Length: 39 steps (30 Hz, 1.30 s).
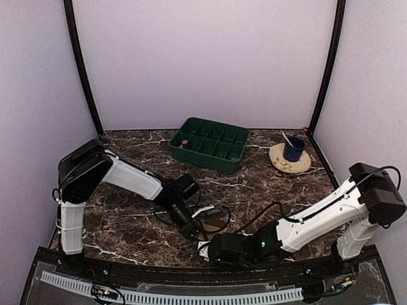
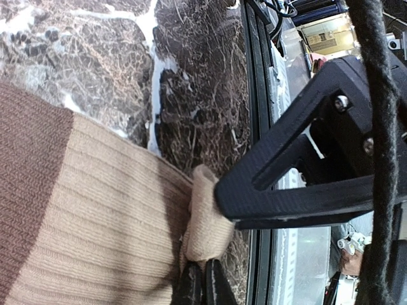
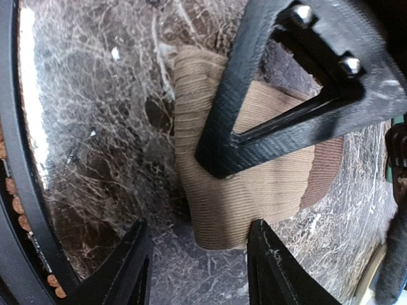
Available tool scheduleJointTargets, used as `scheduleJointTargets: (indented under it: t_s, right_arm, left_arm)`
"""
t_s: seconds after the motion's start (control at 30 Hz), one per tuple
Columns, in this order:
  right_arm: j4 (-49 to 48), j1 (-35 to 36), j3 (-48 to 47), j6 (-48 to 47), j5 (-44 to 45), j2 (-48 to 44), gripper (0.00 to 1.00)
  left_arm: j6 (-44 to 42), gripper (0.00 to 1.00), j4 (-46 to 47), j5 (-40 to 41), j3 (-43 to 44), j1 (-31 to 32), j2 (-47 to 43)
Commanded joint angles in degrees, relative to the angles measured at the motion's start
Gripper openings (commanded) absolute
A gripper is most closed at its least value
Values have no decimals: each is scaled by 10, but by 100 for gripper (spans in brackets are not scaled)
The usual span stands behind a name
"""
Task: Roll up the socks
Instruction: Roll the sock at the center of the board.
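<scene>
A tan ribbed sock (image 2: 95, 222) with a darker brown band lies flat on the marble table near the front edge; it also shows in the top view (image 1: 215, 223) and the right wrist view (image 3: 254, 184). My left gripper (image 2: 202, 273) is shut on a small folded-up bit of the sock's edge; it shows in the top view (image 1: 194, 230). My right gripper (image 3: 197, 232) is open, low over the table at the sock's near edge, with one fingertip (image 3: 257, 232) touching the fabric; it shows in the top view (image 1: 206, 249). No argyle sock is in view.
A green compartment tray (image 1: 210, 145) stands at the back middle. A plate (image 1: 280, 162) with a blue cup (image 1: 294, 149) sits at the back right. The table's black front rail (image 2: 254, 127) runs close beside the sock. The two grippers nearly touch.
</scene>
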<state>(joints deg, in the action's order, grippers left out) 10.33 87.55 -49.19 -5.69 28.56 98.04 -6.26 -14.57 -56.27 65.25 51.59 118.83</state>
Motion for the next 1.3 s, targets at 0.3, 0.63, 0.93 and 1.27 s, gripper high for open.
scheduleJointTargets:
  t_s: [0.3, 0.63, 0.93, 1.27]
  right_arm:
    - [10, -12, -25, -32, -20, 28, 39]
    - [41, -31, -35, -27, -66, 55, 25]
    - [69, -48, -27, 0, -110, 61, 9]
    - [66, -87, -14, 43, -182, 35, 7]
  left_arm:
    - [-24, 0, -86, 63, -4, -4, 41]
    - [-27, 0, -93, 59, 1, -5, 43]
    - [0, 0, -86, 66, 5, -15, 40]
    - [81, 23, 10, 73, -52, -42, -41]
